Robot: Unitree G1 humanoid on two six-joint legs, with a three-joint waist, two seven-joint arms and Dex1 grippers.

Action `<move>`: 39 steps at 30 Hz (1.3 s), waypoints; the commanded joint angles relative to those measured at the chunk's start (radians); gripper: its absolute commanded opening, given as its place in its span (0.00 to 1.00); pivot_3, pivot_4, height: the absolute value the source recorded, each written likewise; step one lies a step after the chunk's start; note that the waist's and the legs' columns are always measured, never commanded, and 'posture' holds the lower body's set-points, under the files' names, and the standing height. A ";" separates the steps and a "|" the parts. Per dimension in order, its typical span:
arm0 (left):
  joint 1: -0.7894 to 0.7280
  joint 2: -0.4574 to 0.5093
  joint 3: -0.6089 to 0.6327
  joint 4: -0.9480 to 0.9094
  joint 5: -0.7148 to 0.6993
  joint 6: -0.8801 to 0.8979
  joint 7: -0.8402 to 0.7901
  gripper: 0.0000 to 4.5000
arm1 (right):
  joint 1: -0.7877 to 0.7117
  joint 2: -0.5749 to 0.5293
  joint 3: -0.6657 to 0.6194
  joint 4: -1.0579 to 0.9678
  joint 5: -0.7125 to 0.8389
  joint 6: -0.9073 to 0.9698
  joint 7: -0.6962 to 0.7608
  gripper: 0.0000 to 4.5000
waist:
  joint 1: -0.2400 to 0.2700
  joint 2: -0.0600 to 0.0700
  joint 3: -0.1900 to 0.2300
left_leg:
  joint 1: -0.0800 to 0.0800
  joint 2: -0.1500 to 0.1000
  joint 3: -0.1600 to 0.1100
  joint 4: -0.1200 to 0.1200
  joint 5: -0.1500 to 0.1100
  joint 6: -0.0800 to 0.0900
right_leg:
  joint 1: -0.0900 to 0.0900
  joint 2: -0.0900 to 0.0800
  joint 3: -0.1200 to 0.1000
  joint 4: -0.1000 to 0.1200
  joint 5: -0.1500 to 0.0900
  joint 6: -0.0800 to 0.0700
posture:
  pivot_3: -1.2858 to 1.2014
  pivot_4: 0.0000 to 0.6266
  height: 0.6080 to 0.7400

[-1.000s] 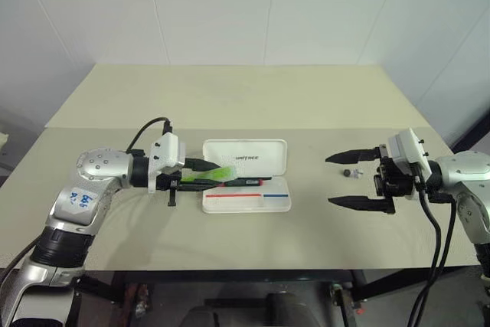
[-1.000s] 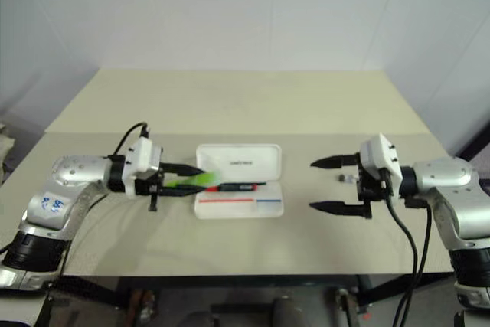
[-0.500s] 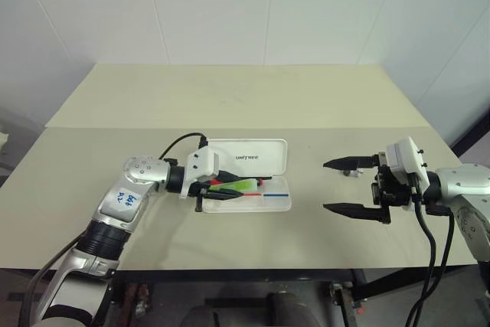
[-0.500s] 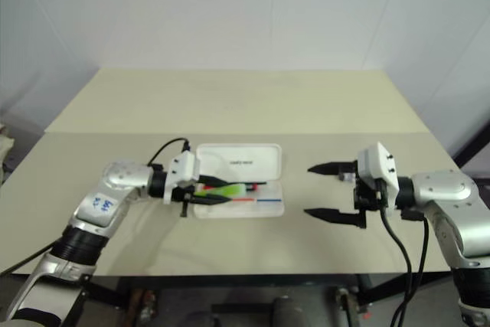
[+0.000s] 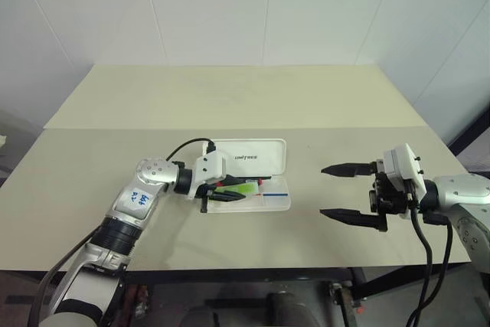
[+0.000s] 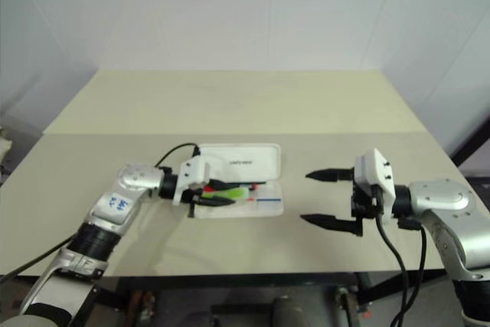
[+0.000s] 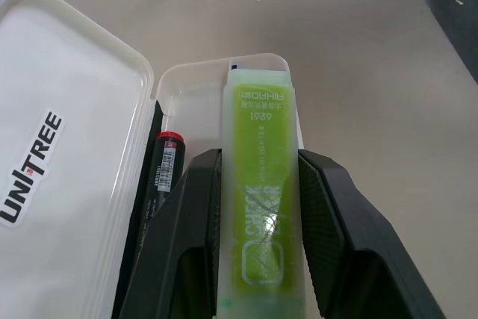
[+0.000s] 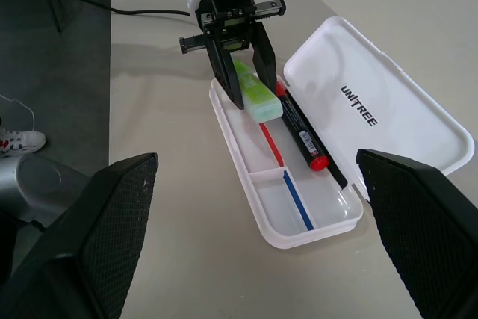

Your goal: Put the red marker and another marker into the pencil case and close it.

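Over open case (image 8: 299,237) tray: left tool (image 7: 261,207) pinching green marker (image 7: 261,184), lowered beside red marker (image 8: 302,131) for drop-in; right tool (image 5: 343,191) spread wide, clear, waiting.

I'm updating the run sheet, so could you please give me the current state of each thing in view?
pencil case: open, lid flat on the table.
red marker: lying in the case tray by the hinge.
green marker: gripped between the left gripper's fingers, over the tray.
left gripper: shut on the green marker.
right gripper: open, empty, apart from the case.
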 commanded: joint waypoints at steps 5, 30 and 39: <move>-0.023 -0.034 -0.012 0.025 0.014 -0.042 -0.014 0.23 | 0.009 0.004 -0.046 -0.060 0.032 0.007 -0.022 1.00 | -0.004 0.005 0.047 | 0.000 0.001 -0.002 0.003 0.001 0.004 | -0.003 0.003 0.003 -0.001 0.002 0.000 | 0.52 0.24 1.00; -0.072 -0.042 0.002 -0.027 -0.001 -0.009 -0.042 0.99 | 0.001 0.023 -0.030 -0.009 0.006 -0.030 -0.009 1.00 | 0.000 0.007 0.064 | -0.001 0.001 -0.004 0.002 -0.007 0.006 | -0.005 0.003 0.002 0.003 -0.002 0.007 | 0.52 0.24 1.00; -0.034 -0.003 0.095 -0.233 -0.178 0.119 -0.095 0.99 | -0.065 0.021 -0.025 0.094 -0.005 -0.032 0.028 1.00 | -0.001 0.008 0.071 | -0.001 0.002 -0.004 0.002 -0.013 0.008 | -0.006 0.003 0.000 0.004 0.000 0.012 | 0.52 0.24 1.00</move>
